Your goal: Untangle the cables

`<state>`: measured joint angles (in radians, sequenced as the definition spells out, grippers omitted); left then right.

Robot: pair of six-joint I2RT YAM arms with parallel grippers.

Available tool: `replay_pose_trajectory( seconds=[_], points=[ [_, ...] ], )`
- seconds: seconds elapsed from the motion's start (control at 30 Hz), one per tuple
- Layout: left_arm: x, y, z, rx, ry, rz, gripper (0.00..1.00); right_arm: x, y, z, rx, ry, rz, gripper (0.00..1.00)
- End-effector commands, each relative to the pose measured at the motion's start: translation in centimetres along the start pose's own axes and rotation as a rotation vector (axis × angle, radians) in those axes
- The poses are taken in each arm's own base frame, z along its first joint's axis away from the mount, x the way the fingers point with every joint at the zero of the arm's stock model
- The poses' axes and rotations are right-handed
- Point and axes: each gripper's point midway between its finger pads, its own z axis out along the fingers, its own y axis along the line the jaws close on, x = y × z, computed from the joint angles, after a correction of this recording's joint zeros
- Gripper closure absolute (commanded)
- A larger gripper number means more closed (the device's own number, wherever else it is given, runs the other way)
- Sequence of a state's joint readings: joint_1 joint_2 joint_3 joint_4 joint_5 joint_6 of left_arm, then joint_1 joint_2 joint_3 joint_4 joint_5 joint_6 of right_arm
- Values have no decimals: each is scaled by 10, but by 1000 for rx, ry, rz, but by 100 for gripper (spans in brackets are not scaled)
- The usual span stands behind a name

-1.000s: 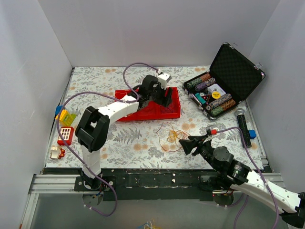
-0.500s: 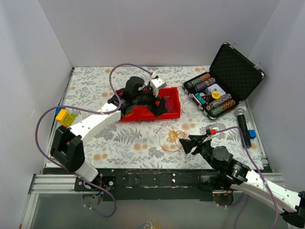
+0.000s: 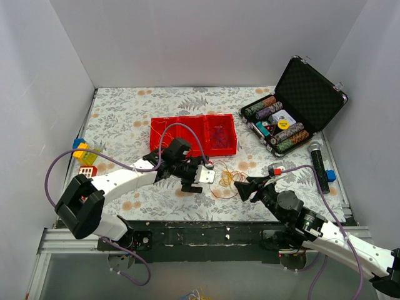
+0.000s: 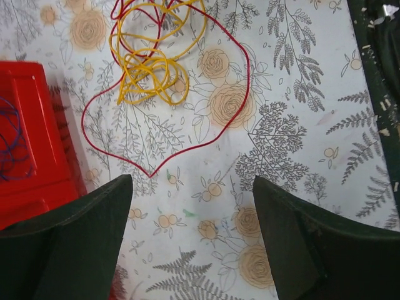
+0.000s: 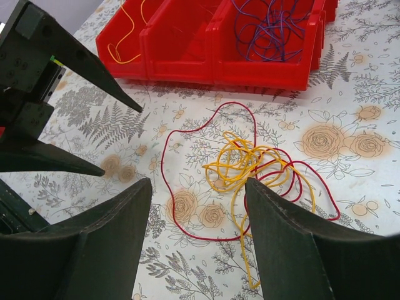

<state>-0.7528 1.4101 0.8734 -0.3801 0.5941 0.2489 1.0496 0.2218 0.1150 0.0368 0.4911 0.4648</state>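
Note:
The cables lie as a tangle on the flowered tablecloth: a knot of yellow wire (image 3: pixel 226 177) (image 4: pixel 150 62) (image 5: pixel 250 165) with a thin red wire (image 4: pixel 248 69) (image 5: pixel 164 169) looped around and through it. Purple wire (image 5: pixel 275 25) (image 3: pixel 219 133) lies bundled in the right compartment of the red bin (image 3: pixel 187 147). A short yellow wire (image 5: pixel 122 44) sits in the bin's left compartment. My left gripper (image 3: pixel 199 175) (image 4: pixel 192 181) hovers open just left of the tangle. On the tangle's near right side, my right gripper (image 3: pixel 242 186) (image 5: pixel 199 182) is open and holds nothing.
An open black case of poker chips (image 3: pixel 284 122) stands at the back right. A black microphone (image 3: pixel 317 164) lies near the right edge. Toy blocks (image 3: pixel 84 156) sit at the left edge. The table's dark front rail (image 4: pixel 381 75) runs close to the left gripper.
The left arm swung from over the red bin toward the front and now hangs beside the tangle, its jaws wider apart. The right arm has barely moved.

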Motion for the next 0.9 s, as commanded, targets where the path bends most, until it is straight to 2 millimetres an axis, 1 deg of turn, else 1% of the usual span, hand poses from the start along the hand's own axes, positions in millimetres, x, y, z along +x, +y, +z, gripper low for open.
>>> replay_pose_trajectory(
  seconds=[0.0, 0.07, 0.13, 0.27, 0.43, 0.57, 0.63, 0.67, 0.73, 0.87],
  points=[
    [-23, 16, 4, -44, -81, 324, 25, -19, 10, 1, -30, -61, 29, 31],
    [-22, 15, 11, -47, -96, 395, 30, -21, 11, 0, -32, -63, 30, 31],
    [-19, 13, 17, -39, -103, 468, 33, -22, 11, -1, -30, -67, 30, 31],
    [-5, 5, 28, 4, -85, 585, 37, -24, 9, -2, -25, -71, 34, 34],
    [6, 6, 42, 51, -59, 639, 35, -27, 7, -4, -14, -87, 36, 37],
    [11, 11, 51, 68, -44, 702, 35, -29, 7, -5, -15, -91, 41, 39],
    [11, 10, 55, 88, -45, 733, 36, -29, 8, -5, -18, -87, 41, 40],
    [12, 8, 57, 99, -44, 749, 38, -30, 8, -5, -18, -87, 40, 40],
    [14, 6, 59, 118, -42, 776, 51, -29, 7, -5, -15, -84, 38, 40],
    [11, 3, 59, 119, -51, 816, 84, -32, 8, -6, -14, -87, 35, 40]
  ],
)
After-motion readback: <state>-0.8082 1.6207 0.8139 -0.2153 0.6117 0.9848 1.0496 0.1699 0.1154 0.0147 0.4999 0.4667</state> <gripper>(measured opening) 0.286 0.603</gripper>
